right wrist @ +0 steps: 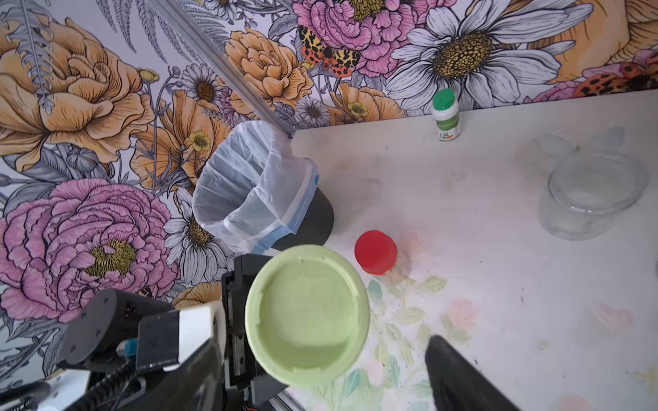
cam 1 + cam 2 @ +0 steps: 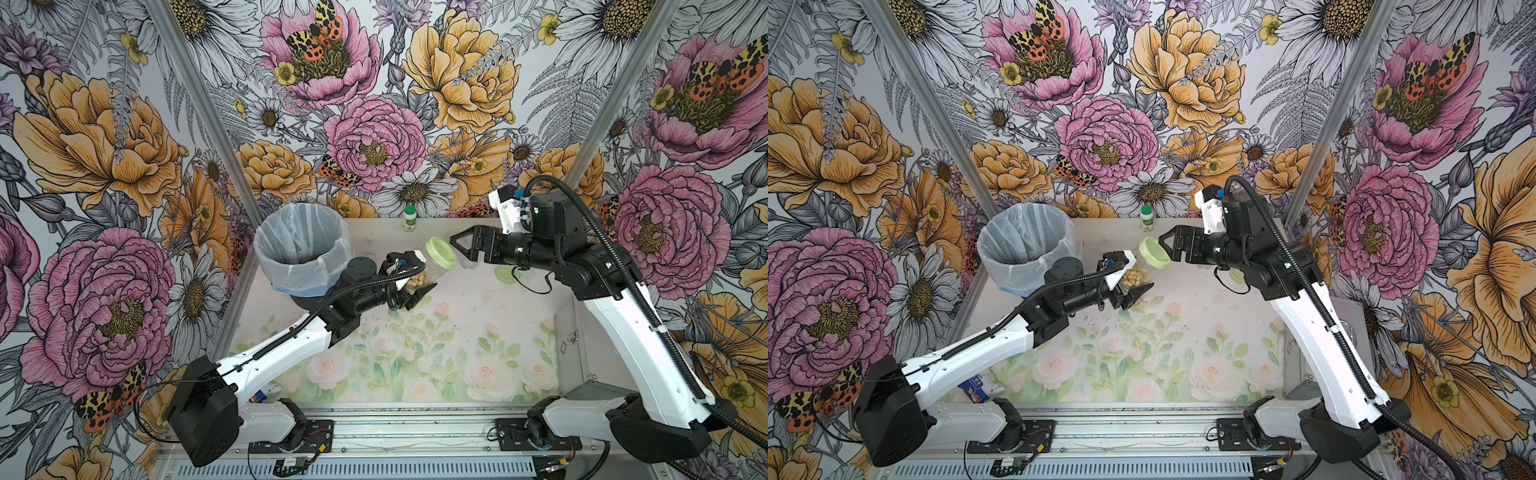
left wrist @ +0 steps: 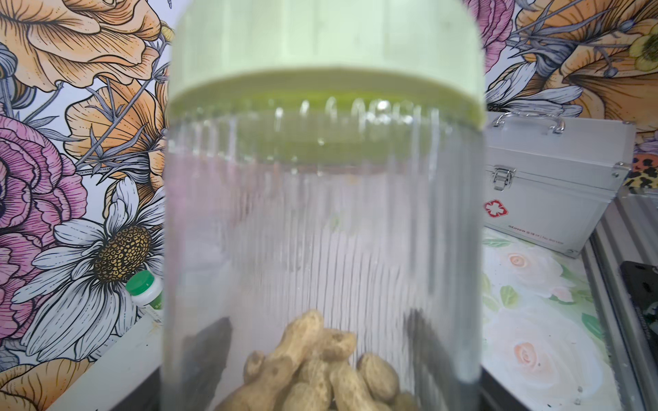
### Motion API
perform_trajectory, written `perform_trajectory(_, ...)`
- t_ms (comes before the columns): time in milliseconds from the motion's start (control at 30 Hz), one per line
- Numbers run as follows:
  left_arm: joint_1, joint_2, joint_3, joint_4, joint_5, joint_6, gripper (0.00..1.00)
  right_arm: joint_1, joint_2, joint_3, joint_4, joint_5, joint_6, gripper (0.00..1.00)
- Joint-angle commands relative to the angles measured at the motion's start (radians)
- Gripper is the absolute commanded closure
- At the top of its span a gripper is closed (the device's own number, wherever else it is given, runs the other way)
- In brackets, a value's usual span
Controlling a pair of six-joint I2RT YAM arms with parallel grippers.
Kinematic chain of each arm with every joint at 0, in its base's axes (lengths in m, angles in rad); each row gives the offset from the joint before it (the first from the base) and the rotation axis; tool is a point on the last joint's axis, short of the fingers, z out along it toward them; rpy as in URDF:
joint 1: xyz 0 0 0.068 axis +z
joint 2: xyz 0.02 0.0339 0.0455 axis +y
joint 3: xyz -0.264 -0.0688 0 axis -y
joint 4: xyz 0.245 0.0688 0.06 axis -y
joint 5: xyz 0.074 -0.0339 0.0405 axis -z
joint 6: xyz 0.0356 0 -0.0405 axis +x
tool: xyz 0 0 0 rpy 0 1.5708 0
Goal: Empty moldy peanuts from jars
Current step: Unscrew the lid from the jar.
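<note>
Jar (image 2: pixel 433 267) of peanuts (image 2: pixel 417 281) in left end effector (image 2: pixel 419 273), lid (image 2: pixel 441 252) near right end effector (image 2: pixel 459 249)

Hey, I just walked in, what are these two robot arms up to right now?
The left gripper holds a tilted jar of peanuts in the air beside the lined bin. Its pale green lid is on, and the right gripper, jaws open, is right at that lid without gripping it. A red-lidded jar and an empty open jar stand on the table.
</note>
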Motion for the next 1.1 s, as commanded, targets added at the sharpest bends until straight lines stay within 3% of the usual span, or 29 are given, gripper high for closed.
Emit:
perform_trajectory(0,-0.004,-0.003,0.035,0.083,-0.048,0.028,0.75,0.012,0.024,0.045,0.039,0.024,0.114,0.09)
perform_trajectory(133,-0.007,0.004,0.039,0.082,-0.048,0.029,0.75,0.028,0.051,0.050,0.063,-0.019,0.125,0.08)
perform_trajectory(500,-0.021,0.000,0.045,0.080,-0.061,0.034,0.75,0.105,0.111,0.042,0.063,0.035,0.096,0.06)
perform_trajectory(1067,-0.024,-0.021,0.044,0.076,-0.073,0.042,0.76,0.112,0.114,-0.012,0.065,0.062,0.090,0.05)
